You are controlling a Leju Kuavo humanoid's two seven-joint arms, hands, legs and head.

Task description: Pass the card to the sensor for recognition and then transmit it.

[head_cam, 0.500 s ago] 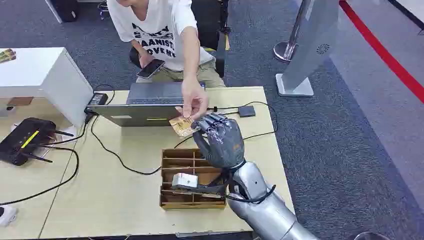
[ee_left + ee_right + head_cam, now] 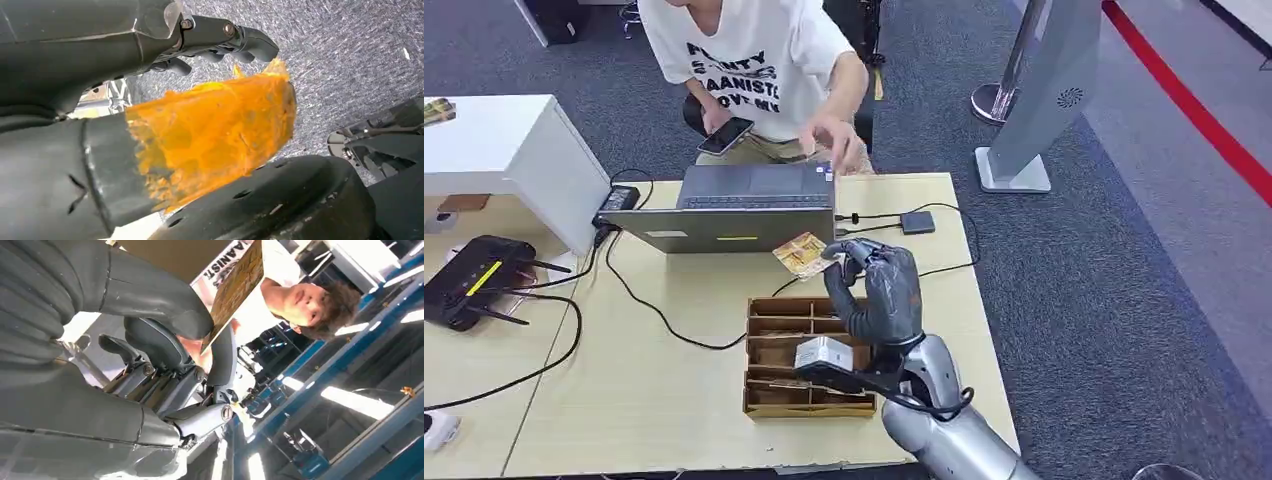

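Right hand (image 2: 879,285) fingers pinch the yellow patterned card (image 2: 802,254) above the pale wooden desk (image 2: 664,390), between grey laptop (image 2: 739,208) and brown compartment tray (image 2: 776,340); left fingers: cannot tell.

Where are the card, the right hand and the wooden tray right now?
card (image 2: 801,254), head view, middle of its printed face
right hand (image 2: 879,290), head view, back of the hand
wooden tray (image 2: 776,324), head view, a divider slat
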